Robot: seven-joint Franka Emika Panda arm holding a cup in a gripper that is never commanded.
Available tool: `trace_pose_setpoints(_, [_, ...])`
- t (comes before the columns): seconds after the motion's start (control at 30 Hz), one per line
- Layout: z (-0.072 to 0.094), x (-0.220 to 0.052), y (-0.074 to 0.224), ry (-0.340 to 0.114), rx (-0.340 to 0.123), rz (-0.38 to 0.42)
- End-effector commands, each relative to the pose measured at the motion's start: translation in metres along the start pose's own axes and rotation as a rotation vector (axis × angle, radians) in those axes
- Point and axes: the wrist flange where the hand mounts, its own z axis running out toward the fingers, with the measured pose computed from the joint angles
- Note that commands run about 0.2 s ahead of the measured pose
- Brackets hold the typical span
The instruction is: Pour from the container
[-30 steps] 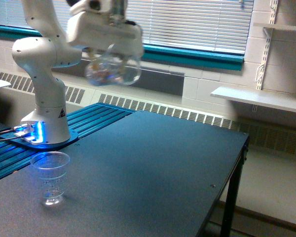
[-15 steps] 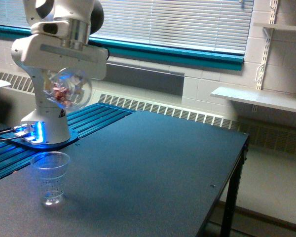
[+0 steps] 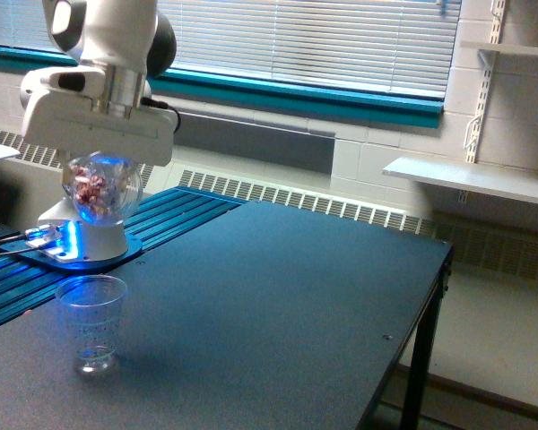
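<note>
Hanging above the clear cup (image 3: 91, 321), the container (image 3: 101, 186) sits under the arm's white head, held up in the air w/ nothing poured yet as far as can be seen — the cup below looks empty, only blue light from the robot base (image 3: 76, 244) glinting in it. So the task reads as early-to-mid: container is brought roughly over the target, tipping and emptying are left to do. The tool (image 3: 103, 161) is mostly hidden behind its white housing; it appears clamped on the container's top, though the jaws themselves can't be made out. Container is at approx 12 o'clock from the cup, well apart vertically, and in front of the robot base, which lies at about 11 o'clock from the cup. It looks clear, rounded, jar-like, wider than the cup, w/ reddish-pink and white bits clustered inside — lit bluish from behind. Whether it's upright or tilted can't be told for sure. Cup stands upright on the dark tabletop (image 3: 278, 305), near its front-left corner in the exterior view.
</note>
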Motion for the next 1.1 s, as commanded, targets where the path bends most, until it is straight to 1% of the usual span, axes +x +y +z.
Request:
trace_pose_setpoints(0.03, [0.013,-0.017,0.003,-0.013,-0.034,-0.019])
trace_pose_setpoints(0.3, [0.034,-0.036,0.013,-0.067,-0.070,-0.027])
trace_pose_setpoints(0.4, [0.040,-0.039,0.017,-0.086,-0.080,-0.022])
trace_pose_setpoints(0.57, [0.045,-0.036,0.021,-0.092,-0.098,-0.012])
trace_pose_setpoints(0.67, [0.047,-0.036,0.020,-0.095,-0.101,-0.011])
trace_pose_setpoints(0.77, [0.049,-0.035,0.019,-0.106,-0.103,-0.010])
trace_pose_setpoints(0.87, [0.051,-0.034,0.020,-0.120,-0.116,-0.008])
trace_pose_setpoints(1.1, [0.052,-0.021,0.023,-0.144,-0.125,0.031])
